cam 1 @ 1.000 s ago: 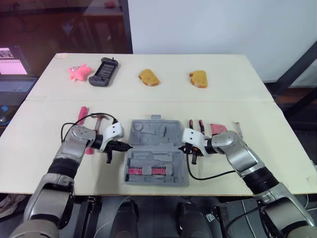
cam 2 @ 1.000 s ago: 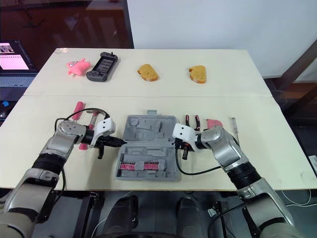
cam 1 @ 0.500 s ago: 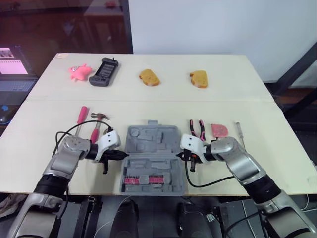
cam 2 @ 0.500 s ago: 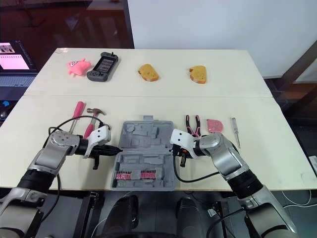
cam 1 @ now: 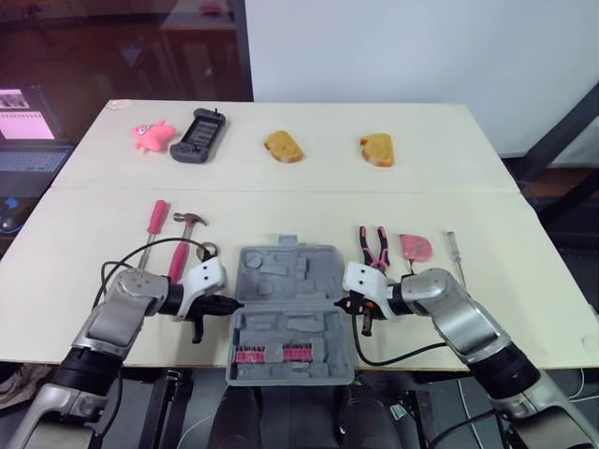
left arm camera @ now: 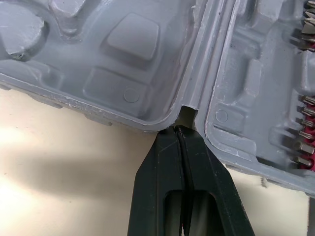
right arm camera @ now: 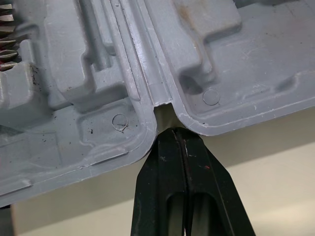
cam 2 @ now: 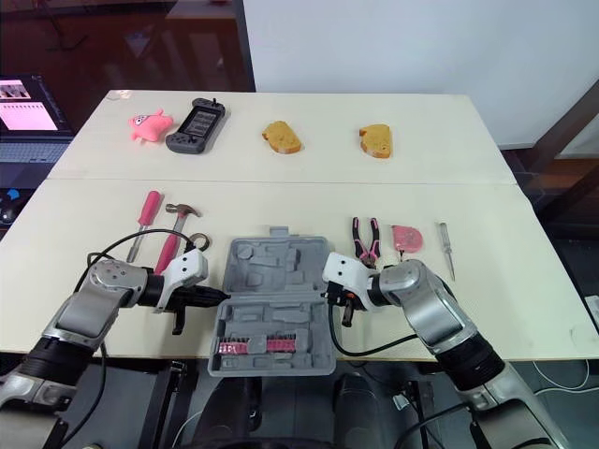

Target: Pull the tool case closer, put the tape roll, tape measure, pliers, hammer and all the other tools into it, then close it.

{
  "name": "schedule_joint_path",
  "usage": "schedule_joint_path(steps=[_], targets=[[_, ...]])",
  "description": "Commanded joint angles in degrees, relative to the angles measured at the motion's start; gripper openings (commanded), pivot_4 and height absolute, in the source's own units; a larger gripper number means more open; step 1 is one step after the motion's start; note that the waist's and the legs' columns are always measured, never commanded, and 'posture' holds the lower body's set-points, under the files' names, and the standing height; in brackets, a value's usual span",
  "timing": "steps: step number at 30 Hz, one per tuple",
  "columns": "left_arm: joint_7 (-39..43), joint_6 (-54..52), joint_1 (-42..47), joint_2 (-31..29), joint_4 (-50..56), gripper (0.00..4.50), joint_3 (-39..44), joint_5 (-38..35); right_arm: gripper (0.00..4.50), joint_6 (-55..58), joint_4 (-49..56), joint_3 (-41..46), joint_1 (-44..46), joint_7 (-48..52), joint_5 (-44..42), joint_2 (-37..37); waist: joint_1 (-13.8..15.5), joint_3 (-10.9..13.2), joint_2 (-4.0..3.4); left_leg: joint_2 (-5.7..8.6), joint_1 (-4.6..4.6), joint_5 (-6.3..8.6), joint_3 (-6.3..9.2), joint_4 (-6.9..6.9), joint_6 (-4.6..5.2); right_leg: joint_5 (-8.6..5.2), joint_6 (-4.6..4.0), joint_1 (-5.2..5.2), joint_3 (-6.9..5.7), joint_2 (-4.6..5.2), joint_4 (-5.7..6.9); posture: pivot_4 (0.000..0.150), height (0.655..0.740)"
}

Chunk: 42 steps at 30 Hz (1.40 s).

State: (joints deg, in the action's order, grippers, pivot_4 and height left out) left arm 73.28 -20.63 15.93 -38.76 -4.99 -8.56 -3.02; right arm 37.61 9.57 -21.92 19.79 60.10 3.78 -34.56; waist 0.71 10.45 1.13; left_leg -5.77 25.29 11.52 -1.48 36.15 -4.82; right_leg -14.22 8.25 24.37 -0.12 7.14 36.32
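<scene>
The grey tool case (cam 1: 290,299) lies open near the table's front edge, and its near half, holding pink bits (cam 1: 271,354), juts a little past that edge. My left gripper (cam 1: 234,304) is shut, with its tips in the hinge notch on the case's left side (left arm camera: 181,130). My right gripper (cam 1: 346,301) is shut in the notch on the right side (right arm camera: 172,132). Left of the case lie a pink-handled hammer (cam 1: 181,248), a pink screwdriver (cam 1: 154,220) and a small dark roll (cam 1: 206,251). To its right are pliers (cam 1: 376,245), a pink tape measure (cam 1: 416,246) and a thin screwdriver (cam 1: 455,251).
Along the far side of the table sit a pink toy (cam 1: 150,136), a dark handheld device (cam 1: 197,136) and two bread pieces (cam 1: 282,146) (cam 1: 376,149). A laptop (cam 1: 23,131) stands off the table's left. Cables loop from both wrists onto the tabletop.
Both grippers have drawn back toward the front edge and the case has slid with them. The hammer and screwdriver, earlier partly behind my left arm, now lie mostly uncovered.
</scene>
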Motion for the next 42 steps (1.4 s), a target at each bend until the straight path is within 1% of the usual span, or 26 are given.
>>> schedule_joint_path(steps=[1,10,26,32,35,39,42], targets=[[0.75,-0.08,-0.84,-0.31,4.0,0.0,-1.6,-2.06,0.03,0.65,3.98,-0.87,-1.0,0.19,-1.98,0.22,0.0,0.0,0.0,0.0,0.0,0.0,0.0,0.0,0.0,0.0,0.0,0.0,0.0,0.0,0.0,0.15,0.7207],[-1.53,-3.52,-3.22,-1.04,7.72,0.0,-0.98,-3.48,0.03,2.04,5.63,-1.39,-2.64,-0.29,-2.55,-0.19,0.0,0.0,0.0,0.0,0.0,0.0,0.01,0.0,0.0,0.0,-0.01,0.0,0.0,0.0,0.0,0.15,0.7207],[-2.16,-4.22,-3.82,-2.54,8.43,0.0,-1.47,-4.39,0.03,3.79,6.63,-1.6,-3.89,-0.28,-3.87,-1.81,0.01,0.0,0.0,0.0,0.0,0.0,0.02,0.0,0.01,-0.01,-0.01,0.0,0.0,0.0,0.0,0.15,0.7207],[-4.0,-4.72,-4.15,-2.15,9.24,0.0,-1.21,-4.28,0.03,4.19,5.87,-0.62,-4.08,-0.87,-4.2,-2.67,0.05,-0.01,0.01,0.0,0.0,0.0,0.02,0.01,0.01,-0.01,-0.01,0.0,0.0,0.0,0.0,0.15,0.7207],[-4.98,-4.36,-3.63,-2.42,8.31,0.0,-0.67,-4.06,0.03,3.32,4.8,0.64,-3.87,-1.29,-4.31,-3.64,0.11,0.0,0.01,0.0,0.0,0.0,0.02,0.01,0.01,-0.01,-0.01,-0.01,0.0,0.0,0.0,0.15,0.7207],[-6.23,-4.7,-4.04,-5.07,7.83,0.0,1.14,-3.64,0.03,5.36,3.13,4.32,-4.44,-0.26,-6.79,-7.11,0.11,0.0,0.01,0.0,0.01,0.0,0.02,0.02,0.01,-0.01,-0.01,0.0,0.0,0.0,0.0,0.15,0.7207],[-6.97,-5.89,-4.58,-6.44,8.08,0.0,2.89,-5.23,0.03,3.51,1.57,6.68,-5.56,1.11,-8.86,-10.12,0.12,0.0,0.01,0.0,0.01,0.0,0.02,0.02,0.01,0.0,-0.01,0.0,0.0,0.0,-0.01,0.15,0.7207]])
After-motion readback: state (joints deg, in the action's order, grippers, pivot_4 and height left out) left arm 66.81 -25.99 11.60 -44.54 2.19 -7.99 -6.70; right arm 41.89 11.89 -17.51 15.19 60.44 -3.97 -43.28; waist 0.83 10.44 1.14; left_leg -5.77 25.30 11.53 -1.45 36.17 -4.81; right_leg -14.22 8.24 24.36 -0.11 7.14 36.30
